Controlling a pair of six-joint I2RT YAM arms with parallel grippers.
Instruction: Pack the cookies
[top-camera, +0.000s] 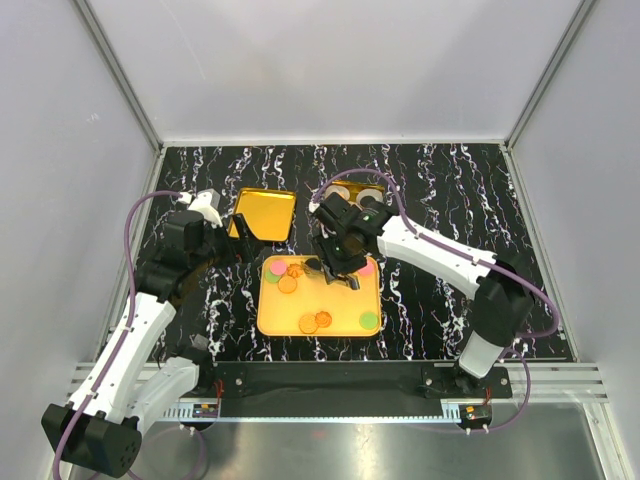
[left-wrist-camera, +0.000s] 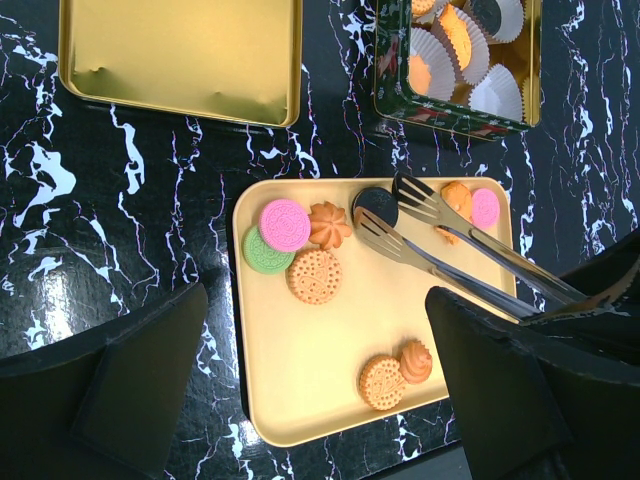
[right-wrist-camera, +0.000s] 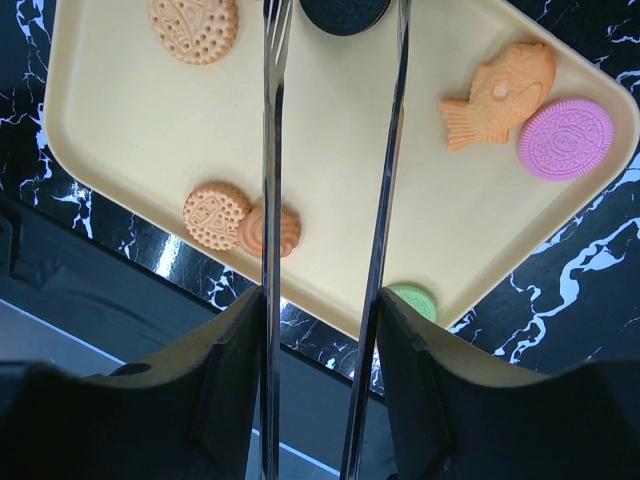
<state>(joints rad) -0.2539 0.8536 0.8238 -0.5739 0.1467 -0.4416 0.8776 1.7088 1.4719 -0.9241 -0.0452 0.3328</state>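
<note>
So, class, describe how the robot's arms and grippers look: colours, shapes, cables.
The left arm and right arm have white links and black joints; a purple cable loops along each. The left gripper and right gripper are black, with broad wedge-shaped fingers.

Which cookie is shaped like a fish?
The orange fish cookie beside the pink round cookie on the yellow tray; it alone has a tail, the others are round or swirled.

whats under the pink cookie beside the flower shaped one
A green cookie lies under the pink cookie, its upper right part covered, the rest showing on the yellow tray. Anything else beneath the pink one is hidden.
</note>
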